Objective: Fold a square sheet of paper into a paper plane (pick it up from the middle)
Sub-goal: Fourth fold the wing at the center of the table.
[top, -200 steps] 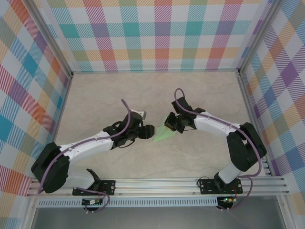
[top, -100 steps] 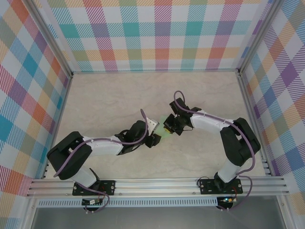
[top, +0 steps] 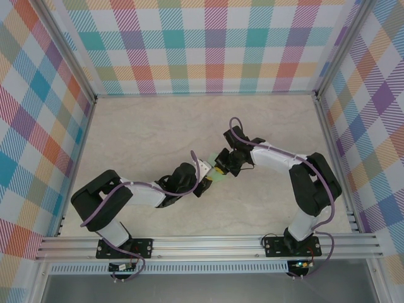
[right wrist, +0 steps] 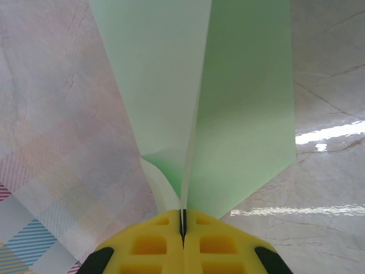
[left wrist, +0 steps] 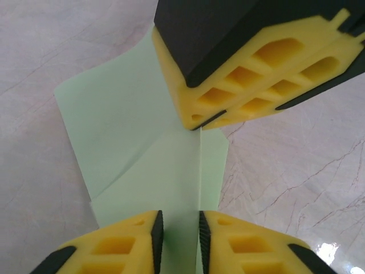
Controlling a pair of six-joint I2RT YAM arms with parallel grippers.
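Between the yellow fingers of the left pincer runs a narrow slit, and the raised crease of the green paper goes straight into it: jaws nearly together, not yet clamped by the look of it. That's the change: a second ago those jaws stood much wider and hung back just short of the paper; now they've slid in over the fold and are squeezing down. Just ahead of the left fingertips, on the same crease, the right pincer is pressed shut on the paper, and from its own wrist two green flaps fan away from the closed tips with the fold nipped in the seam. So the paper is strung between the two pincers, one end held, the other about to be taken, close over the table; whether it rests there I can't tell. My read: a crease-pinch or handover, mid-fold, the plane some folds short of finished. Further out, the left arm has stretched forward and dropped flat, forearm low and reaching rightward; the right arm bends round from its base and reaches leftward to meet it, nudged a little further left than before.
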